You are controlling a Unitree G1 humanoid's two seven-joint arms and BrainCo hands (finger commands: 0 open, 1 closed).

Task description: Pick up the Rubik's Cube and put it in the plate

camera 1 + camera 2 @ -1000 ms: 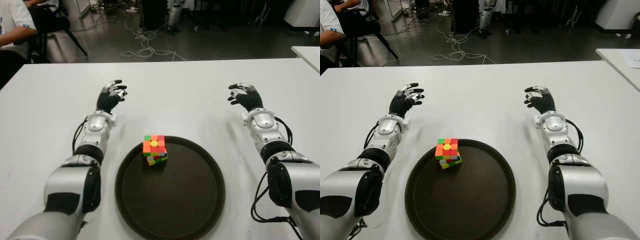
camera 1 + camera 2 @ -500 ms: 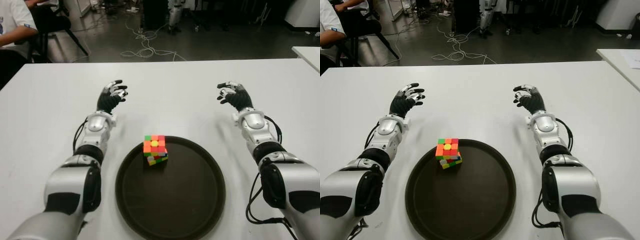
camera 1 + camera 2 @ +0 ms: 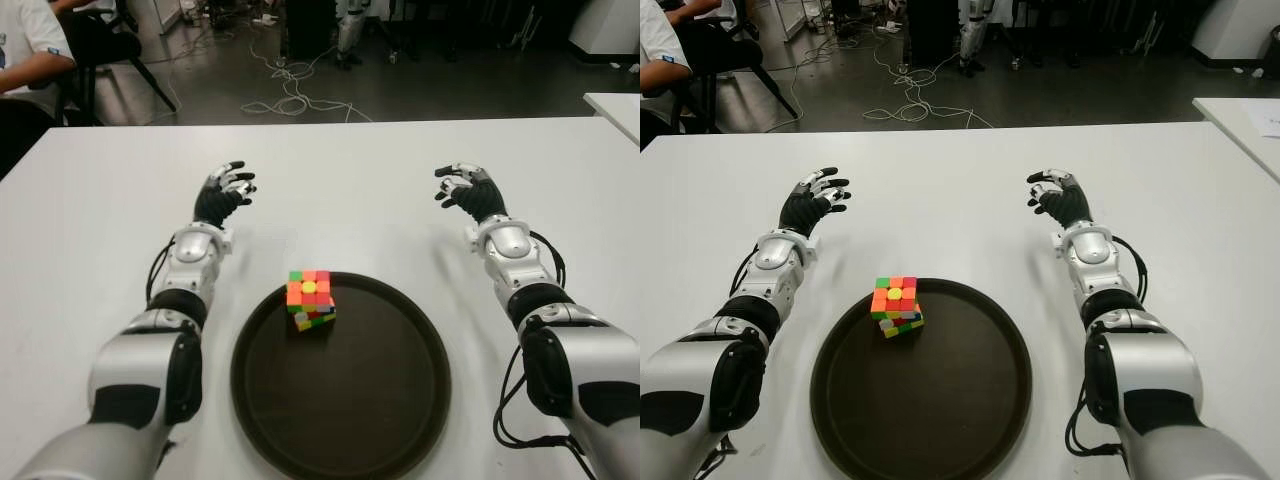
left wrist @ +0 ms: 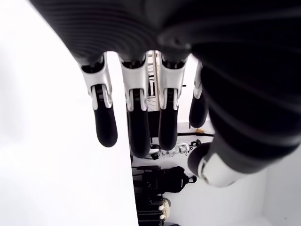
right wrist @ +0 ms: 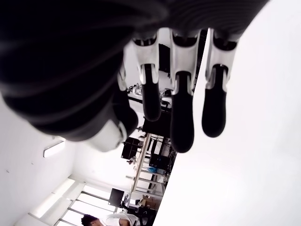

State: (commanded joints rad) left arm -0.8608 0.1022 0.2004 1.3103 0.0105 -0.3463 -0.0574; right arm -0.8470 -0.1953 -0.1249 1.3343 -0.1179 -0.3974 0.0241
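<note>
Placement is being judged as all but finished: the Rubik's Cube (image 3: pixel 310 300) is being carried by neither hand and is sitting inside the dark round plate (image 3: pixel 370 420), close against the far left part of its rim, slightly tilted so that its red and orange top and a strip of green and yellow below are being shown. The plate is lying on the white table (image 3: pixel 90 200), directly before the robot and between its two forearms.

The left hand (image 3: pixel 222 193) is being held out over the table beyond the plate and to its left, well apart from the cube; in its own wrist view its fingers (image 4: pixel 105 125) are being kept loosely extended with nothing between them. The right hand (image 3: pixel 468 190) is being held out on the far right side of the plate, likewise well apart from it, and its fingers (image 5: pixel 181 125) are being shown relaxed and holding nothing. Whether either hand is touching the table cannot be told.

Nothing of the pick or the carry is being left to do, as far as can be seen; at most, the arms are being left to be drawn back. The cube's perch near the rim is being judged stable enough.

At the far left edge, a seated person's arm (image 3: pixel 30 60) is being glimpsed beyond the table.
</note>
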